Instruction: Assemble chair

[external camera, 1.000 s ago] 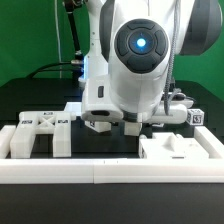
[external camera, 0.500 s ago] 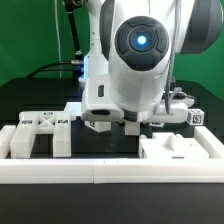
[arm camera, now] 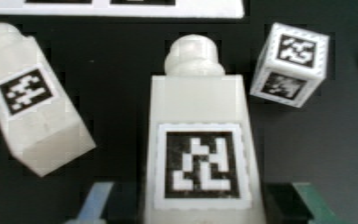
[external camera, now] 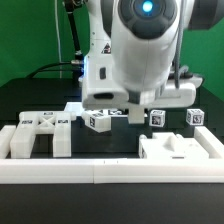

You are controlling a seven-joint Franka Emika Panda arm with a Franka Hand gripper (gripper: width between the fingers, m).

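The claw [arm camera: 206, 205] is clamped on a chunky white plastic leg block [arm camera: 202, 140] that has a rounded peg and a black-and-white square tag, and holds it over the black counter [arm camera: 119, 110]. A second white leg block [arm camera: 30, 100] lies near one side of it. A small white tagged cube [arm camera: 291, 65] sits near the other side.

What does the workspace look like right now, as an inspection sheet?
Surface: black table, white border rail along the near edge.
Job's things: tagged leg block between the fingers; second leg block beside it; tagged cube apart.
Clutter: nothing seen.
Grippers: gripper straddles the tagged leg block; grip unclear.
Cables: dark cable beside the arm.
Surroundings: green backdrop.
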